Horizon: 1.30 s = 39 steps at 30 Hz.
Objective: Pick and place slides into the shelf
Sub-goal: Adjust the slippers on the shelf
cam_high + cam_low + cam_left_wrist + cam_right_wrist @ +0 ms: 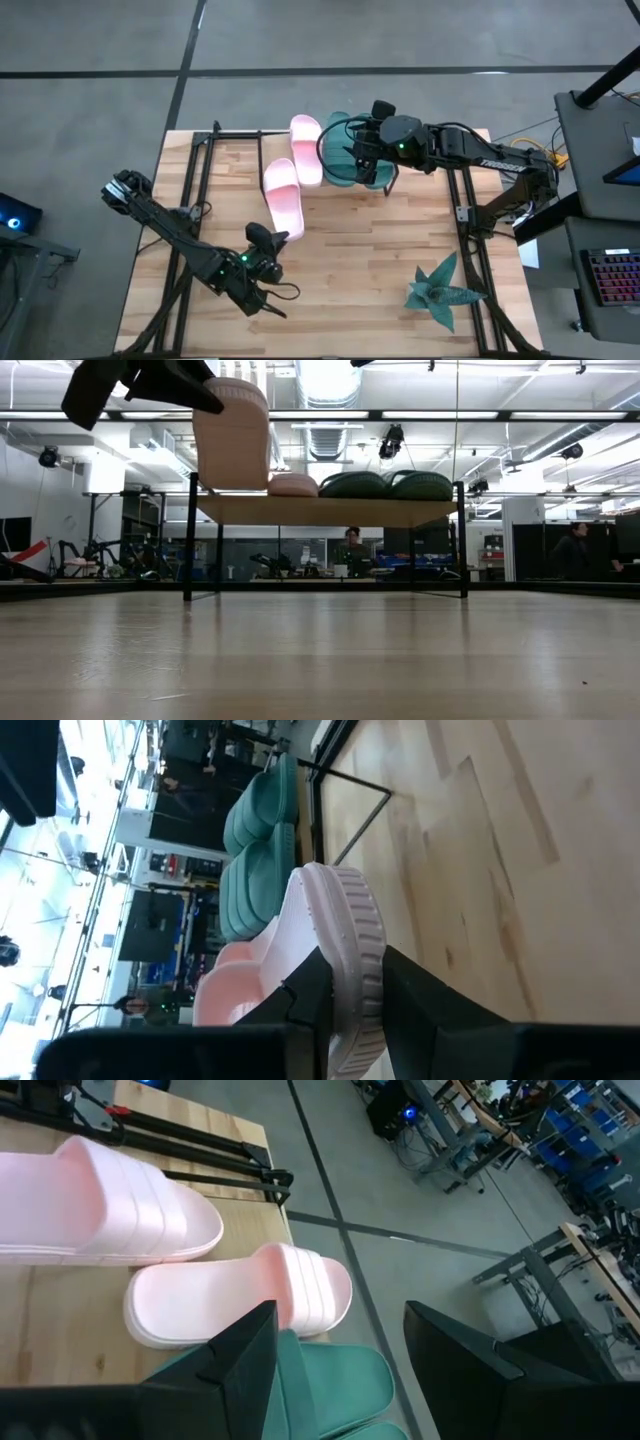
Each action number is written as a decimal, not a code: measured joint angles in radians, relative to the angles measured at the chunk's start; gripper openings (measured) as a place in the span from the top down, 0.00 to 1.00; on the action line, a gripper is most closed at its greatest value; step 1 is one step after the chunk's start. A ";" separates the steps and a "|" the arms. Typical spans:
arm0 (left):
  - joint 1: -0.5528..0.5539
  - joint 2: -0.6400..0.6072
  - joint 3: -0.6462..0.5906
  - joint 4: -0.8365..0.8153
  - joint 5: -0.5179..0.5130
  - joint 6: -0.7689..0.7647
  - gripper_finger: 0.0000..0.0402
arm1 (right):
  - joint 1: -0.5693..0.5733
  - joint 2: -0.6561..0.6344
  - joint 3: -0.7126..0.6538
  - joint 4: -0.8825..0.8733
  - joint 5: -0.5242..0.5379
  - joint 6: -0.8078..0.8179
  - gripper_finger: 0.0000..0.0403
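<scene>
**Last pink slide going up, here's how I'd land it**

So, three slides already sit on the shelf (215,140): the two teal slides (385,484) side by side toward the right end, and one pink slide (306,148) next to them. The fourth, the other pink slide (283,195), is in the air. The left gripper (266,246) has its fingers (310,982) pinched closed on the heel edge of the sole, and the low view shows the sandal hanging tilted, toe down, over the left part of the shelf board and above the slide already lying there.

The right gripper (362,160) hovers over the teal pair with its fingers half open and nothing between them, so it looks like it's just waiting.

How I'd do this step well:

- The free spot looks to be the shelf's left end, beside the placed pink slide. Aim there, not on top of its twin.
- Level the sole first. It's tipped pretty steeply, and a drop from that angle would probably flop or bounce off the board.
- Lower until the sole rests on the wood, then open.
- Rubber with a rim-only grip will likely swing, so go slow.
- Back out along the heel side so the fingers don't drag it off the edge.
</scene>
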 joint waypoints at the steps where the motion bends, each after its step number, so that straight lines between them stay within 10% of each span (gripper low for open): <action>1: 0.005 -0.003 0.000 -0.011 0.000 -0.007 0.89 | 0.000 0.000 0.000 0.000 0.000 0.000 0.48; 39: 0.048 -0.155 0.015 -0.153 0.082 0.211 0.89 | 0.000 0.000 -0.017 -0.002 -0.008 0.000 0.48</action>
